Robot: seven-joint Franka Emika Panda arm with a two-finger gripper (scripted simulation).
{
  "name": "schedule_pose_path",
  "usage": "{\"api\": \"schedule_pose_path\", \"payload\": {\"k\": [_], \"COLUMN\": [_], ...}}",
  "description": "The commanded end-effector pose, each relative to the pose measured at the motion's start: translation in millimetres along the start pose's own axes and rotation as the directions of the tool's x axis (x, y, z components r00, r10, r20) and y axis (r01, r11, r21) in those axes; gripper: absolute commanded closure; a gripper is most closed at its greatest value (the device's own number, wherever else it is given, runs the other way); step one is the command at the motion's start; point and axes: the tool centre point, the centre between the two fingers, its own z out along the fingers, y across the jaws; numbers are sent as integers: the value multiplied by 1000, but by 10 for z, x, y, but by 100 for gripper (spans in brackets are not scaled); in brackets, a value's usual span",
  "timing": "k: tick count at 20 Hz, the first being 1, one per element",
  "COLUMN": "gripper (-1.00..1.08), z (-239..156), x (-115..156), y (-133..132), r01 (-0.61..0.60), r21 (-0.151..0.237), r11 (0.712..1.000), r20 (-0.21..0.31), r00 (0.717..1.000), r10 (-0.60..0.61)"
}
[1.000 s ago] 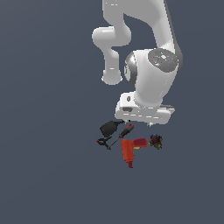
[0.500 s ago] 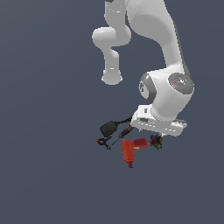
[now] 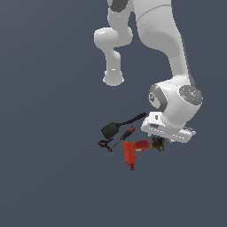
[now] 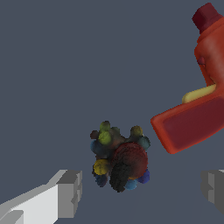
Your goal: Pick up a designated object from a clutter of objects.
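Observation:
The designated object (image 4: 119, 159) is a small lumpy dark ball with red, yellow and blue bits, lying on the grey floor. In the exterior view this object (image 3: 158, 143) peeks out under the white hand, at the right end of the clutter of objects (image 3: 126, 137). My gripper (image 4: 142, 190) is open, its grey fingertips (image 4: 70, 193) standing wide on either side of the lump and apart from it. In the exterior view the gripper's fingers are hidden behind the hand (image 3: 170, 131).
A red power drill (image 4: 201, 100) lies close beside the lump; in the exterior view the drill (image 3: 131, 152) sits to its left. A red-handled screwdriver (image 3: 126, 133), a black spatula (image 3: 119, 126) and a small black tool (image 3: 105, 144) lie further left.
The arm has swung toward the exterior view's right and come down, so the hand now sits low over the multicoloured lump instead of above the middle of the heap.

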Motion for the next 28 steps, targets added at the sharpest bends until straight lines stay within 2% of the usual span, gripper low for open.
{"api": "schedule_pose_path", "payload": {"k": [1,10,19,24,25,28], "gripper": [-92,-92,-92,-92,108,108], "z": [58,130,534,602,602,602], "x": [-24,-48,-57,-46,-46,-46], "y": [-57,-92,-92,-99,-99,-99], "r01": [-13,-18,-20,-21,-21,-21], "r21": [3,3,4,4,4,4], "r11": [1000,1000,1000,1000,1000,1000], "r20": [-2,-2,-3,-3,-3,-3], "r00": [1000,1000,1000,1000,1000,1000], "r10": [13,18,20,21,21,21]}}
